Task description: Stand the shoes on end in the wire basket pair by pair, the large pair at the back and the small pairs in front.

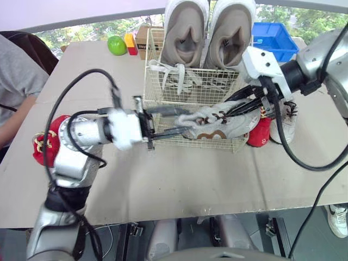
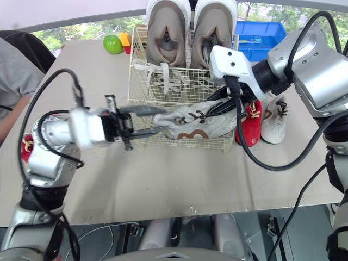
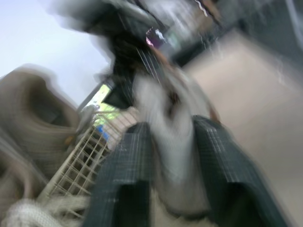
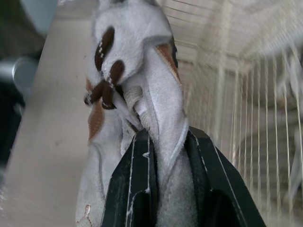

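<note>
— Which step are we on?

— The first small pair, we judge. The large beige sneakers (image 1: 185, 38) already stand on end at the back of the cream wire basket (image 1: 155, 81), and the front strip looks free.

— And the shoe in hand?

— We hold the small grey-and-white sneaker with brown laces (image 1: 217, 122) lengthwise along the basket's front wall, with the right arm. The left gripper (image 1: 182, 120) is open around its toe end, one finger on each side. The right gripper (image 4: 166, 135) pinches the heel collar between its fingers. We cannot tell whether the shoe is past the front rim; it seems to be on the outside.

— So what does the next move call for?

— We think it needs lifting over the rim, tipping on end, and lowering in front of the large pair.

— The rest?

— A small red shoe (image 1: 260, 133) and a small white shoe (image 1: 285, 128) wait just beside the basket, on our right.
</note>
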`<state>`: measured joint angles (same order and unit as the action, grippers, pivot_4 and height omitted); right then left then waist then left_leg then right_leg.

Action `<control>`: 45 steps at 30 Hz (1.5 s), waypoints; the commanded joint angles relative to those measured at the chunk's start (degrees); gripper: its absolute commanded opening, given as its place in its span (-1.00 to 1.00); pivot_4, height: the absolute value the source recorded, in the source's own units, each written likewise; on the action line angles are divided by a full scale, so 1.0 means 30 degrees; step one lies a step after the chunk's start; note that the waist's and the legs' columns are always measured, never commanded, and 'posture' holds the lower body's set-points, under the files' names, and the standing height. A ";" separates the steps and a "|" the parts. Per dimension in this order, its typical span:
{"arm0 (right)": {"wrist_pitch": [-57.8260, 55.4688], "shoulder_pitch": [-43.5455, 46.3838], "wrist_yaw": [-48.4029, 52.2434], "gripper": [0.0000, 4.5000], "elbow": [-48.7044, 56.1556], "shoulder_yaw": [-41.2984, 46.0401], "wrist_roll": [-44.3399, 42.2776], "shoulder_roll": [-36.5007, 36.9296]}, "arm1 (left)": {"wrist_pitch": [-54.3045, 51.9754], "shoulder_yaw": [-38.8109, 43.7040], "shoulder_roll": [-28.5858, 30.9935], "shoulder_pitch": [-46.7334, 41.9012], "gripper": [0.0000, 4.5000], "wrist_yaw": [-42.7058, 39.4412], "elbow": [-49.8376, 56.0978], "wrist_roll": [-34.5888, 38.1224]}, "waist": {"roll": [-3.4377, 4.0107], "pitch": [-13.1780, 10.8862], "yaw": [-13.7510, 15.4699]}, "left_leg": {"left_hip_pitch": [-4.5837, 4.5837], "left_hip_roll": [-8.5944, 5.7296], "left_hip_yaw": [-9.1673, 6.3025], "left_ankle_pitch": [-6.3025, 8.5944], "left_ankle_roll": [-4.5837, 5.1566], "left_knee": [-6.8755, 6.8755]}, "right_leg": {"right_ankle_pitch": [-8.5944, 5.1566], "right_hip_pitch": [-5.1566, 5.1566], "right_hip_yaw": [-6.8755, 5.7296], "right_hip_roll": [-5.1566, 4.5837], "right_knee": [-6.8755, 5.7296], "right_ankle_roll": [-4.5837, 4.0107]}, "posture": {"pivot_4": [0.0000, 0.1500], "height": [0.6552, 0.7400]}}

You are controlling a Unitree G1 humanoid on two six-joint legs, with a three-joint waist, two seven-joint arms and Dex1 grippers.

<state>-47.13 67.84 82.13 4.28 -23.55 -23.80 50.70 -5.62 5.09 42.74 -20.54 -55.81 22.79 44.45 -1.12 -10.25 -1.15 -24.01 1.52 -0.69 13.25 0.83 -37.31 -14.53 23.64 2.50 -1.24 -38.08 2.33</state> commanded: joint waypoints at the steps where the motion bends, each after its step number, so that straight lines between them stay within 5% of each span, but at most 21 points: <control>1: -0.3165 -0.0583 -0.1610 -0.97 0.1054 0.3886 -0.2673 -0.0464 | -0.7404 0.3152 0.2260 0.3674 0.42 0.6790 0.2327 1.3706 | 0.0021 -0.0050 -0.0059 | 0.0005 -0.0012 -0.0027 0.0000 0.0000 0.0000 | -0.0001 -0.0001 -0.0034 -0.0056 -0.0021 0.0000 | 1.00 1.00; 3: -0.4628 -0.1472 -0.3093 -0.97 0.1804 0.5489 -0.3589 -0.0887 | -0.8972 0.4023 0.2808 0.6650 0.73 0.7377 0.3261 1.6526 | 0.0046 -0.0054 -0.0239 | 0.0003 0.0020 -0.0078 0.0003 -0.0006 0.0009 | -0.0002 -0.0011 -0.0047 -0.0082 -0.0028 0.0005 | 1.00 1.00; 6: -0.6147 -0.3238 -0.5363 -0.98 0.3665 0.7428 -0.4791 -0.1785 | -0.8986 0.3967 0.1880 0.8973 0.78 1.0286 0.5016 1.9763 | 0.0050 -0.0058 -0.0157 | -0.0022 -0.0033 -0.0124 0.0001 -0.0011 0.0030 | -0.0008 -0.0008 -0.0060 -0.0135 -0.0013 0.0006 | 1.00 1.00; 18: -1.1002 -0.4879 -1.3086 -0.99 0.7198 1.1755 -0.8623 -0.6512 | -0.7857 -0.1224 -0.4812 0.4856 0.78 1.7268 0.4951 1.5646 | 0.0019 -0.0030 0.0211 | 0.0040 -0.0192 -0.0023 -0.0026 -0.0010 -0.0100 | -0.0002 -0.0077 -0.0010 -0.0014 -0.0117 0.0002 | 1.00 1.00; 22: -1.1561 -0.5244 -1.4739 -0.99 0.8046 1.1983 -0.9356 -0.7366 | -0.8378 -0.1721 -0.5511 0.4007 0.29 1.7487 0.3989 1.4238 | 0.0019 -0.0030 0.0106 | 0.0039 -0.0166 0.0018 -0.0024 -0.0009 -0.0097 | -0.0003 -0.0063 -0.0001 0.0047 -0.0142 0.0000 | 1.00 1.00; 26: -1.1449 -0.5535 -1.6312 -0.99 0.8631 1.2257 -0.9711 -0.8080 | -0.8672 -0.1527 -0.5885 0.3583 -0.63 1.7430 0.3696 1.3865 | 0.0019 -0.0030 0.0102 | 0.0039 -0.0132 0.0030 -0.0023 -0.0011 -0.0059 | -0.0006 -0.0039 -0.0004 0.0081 -0.0157 -0.0004 | 1.00 1.00; 29: -0.9553 -0.5935 -1.6891 -0.99 0.9504 1.2275 -0.9419 -0.8538 | -0.8897 -0.1184 -0.5725 0.3305 -0.85 1.7247 0.3745 1.3933 | 0.0019 -0.0031 0.0108 | 0.0038 -0.0118 0.0030 -0.0024 -0.0010 -0.0056 | -0.0006 -0.0035 -0.0001 0.0084 -0.0159 -0.0004 | 1.00 1.00; 30: -0.8203 -0.6168 -1.6960 -0.63 0.9833 1.2097 -0.8611 -0.8421 | -0.8993 -0.0818 -0.5319 0.3070 -0.85 1.6696 0.3792 1.3838 | 0.0020 -0.0031 0.0107 | 0.0038 -0.0118 0.0030 -0.0023 -0.0011 -0.0056 | -0.0006 -0.0036 -0.0001 0.0084 -0.0157 -0.0004 | 1.00 1.00; 35: -0.4786 -0.8418 -1.6489 0.29 1.0814 1.2340 -0.7485 -0.7495 | -1.0153 0.1716 -0.0612 -0.0024 -0.85 1.0963 0.1198 1.2253 | 0.0000 -0.0036 0.0136 | 0.0032 -0.0118 0.0018 -0.0023 -0.0011 -0.0059 | -0.0010 -0.0034 -0.0029 0.0115 -0.0154 -0.0002 | 1.00 1.00; 37: -0.3789 -1.0019 -1.5423 0.64 1.1563 1.2896 -0.7717 -0.6350 | -0.8862 0.1190 0.2569 -0.3223 -0.85 0.6486 -0.2252 0.7870 | -0.0030 -0.0063 0.0305 | 0.0024 -0.0120 -0.0009 -0.0026 -0.0014 -0.0056 | -0.0017 -0.0030 -0.0073 0.0120 -0.0167 -0.0007 | 1.00 1.00; 40: -0.2842 -1.1311 -1.5201 0.64 1.1844 1.2993 -0.7750 -0.5459 | -0.6182 -0.0596 0.3919 -0.7328 -0.85 0.2416 -0.7055 0.2746 | -0.0009 -0.0066 0.0170 | 0.0029 -0.0145 0.0058 -0.0030 -0.0021 -0.0042 | -0.0020 -0.0027 -0.0018 0.0116 -0.0130 -0.0008 | 1.00 1.00; 45: -0.1753 -1.2806 -1.5783 0.64 1.2494 1.2833 -0.7579 -0.4929 | -0.1270 -0.2815 0.2753 -1.1728 -0.85 -0.2970 -1.3901 -0.3119 | -0.0008 -0.0063 0.0111 | 0.0012 -0.0141 0.0100 -0.0028 -0.0018 -0.0022 | -0.0013 -0.0036 0.0008 0.0100 -0.0028 0.0001 | 1.00 1.00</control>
<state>-54.16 28.90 35.32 39.68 13.96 -46.12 35.42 -12.01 -2.89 50.72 -55.02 -62.44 -17.20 38.25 -1.15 -10.44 -0.82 -24.02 1.14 -0.41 13.17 0.78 -37.38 -14.57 23.56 2.51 -0.93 -38.16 2.33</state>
